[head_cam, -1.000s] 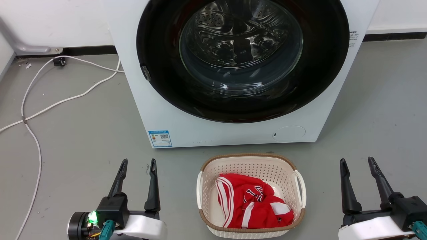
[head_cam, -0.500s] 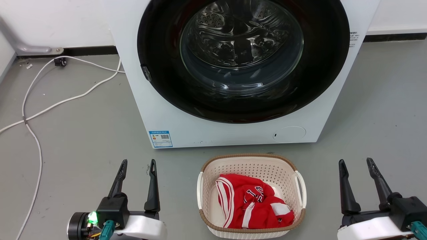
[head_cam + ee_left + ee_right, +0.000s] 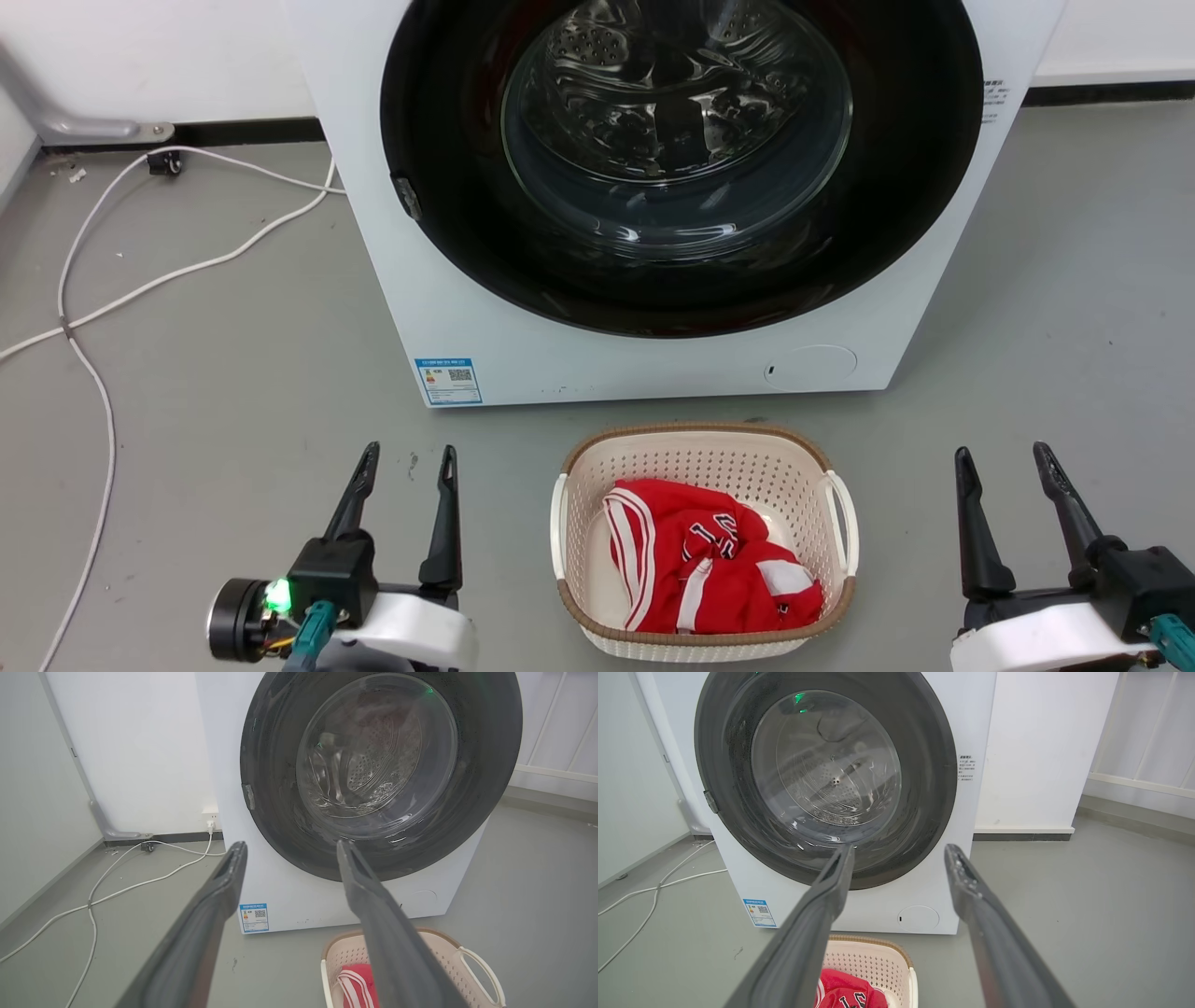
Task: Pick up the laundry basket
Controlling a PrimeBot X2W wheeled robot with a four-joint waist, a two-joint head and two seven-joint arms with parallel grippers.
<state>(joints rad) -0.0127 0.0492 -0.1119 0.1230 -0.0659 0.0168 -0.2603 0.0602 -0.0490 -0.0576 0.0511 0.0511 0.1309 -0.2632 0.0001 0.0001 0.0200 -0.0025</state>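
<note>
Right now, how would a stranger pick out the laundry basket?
Find the big white washer with its round dark door. On the grey floor just before it stands the laundry basket. It alone is cream and perforated, with a brown rim, white side handles and a red garment inside.

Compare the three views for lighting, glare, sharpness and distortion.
Head view: even, soft light; sharp; white glare streaks on the washer door. Left wrist view: the left gripper looks soft and close; verticals lean. Right wrist view: the right gripper likewise soft; a green glint on the glass.
</note>
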